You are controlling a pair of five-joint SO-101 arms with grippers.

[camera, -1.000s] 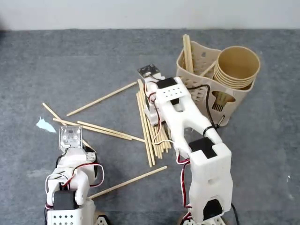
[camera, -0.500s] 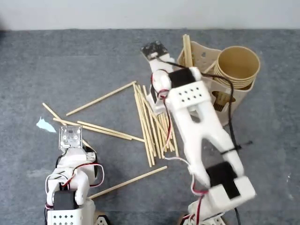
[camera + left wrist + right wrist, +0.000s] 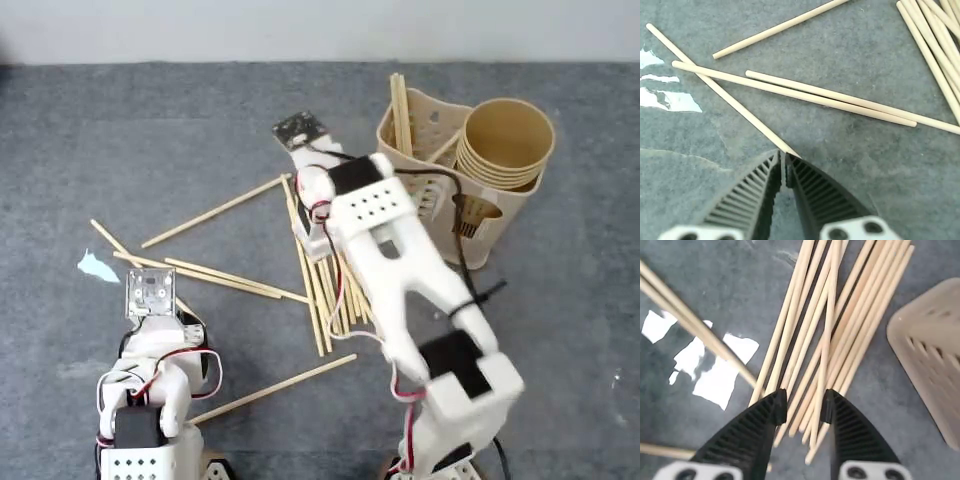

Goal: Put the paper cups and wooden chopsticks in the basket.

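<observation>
Right wrist view: right gripper (image 3: 801, 407), slightly parted, empty, poised over the chopstick bundle (image 3: 840, 325) on the tabletop (image 3: 150, 130). It rose from the tabletop within 1 second, likely for another pick. Paper cups (image 3: 505, 140) stacked in basket. Left gripper (image 3: 785, 162) closed, empty.
</observation>
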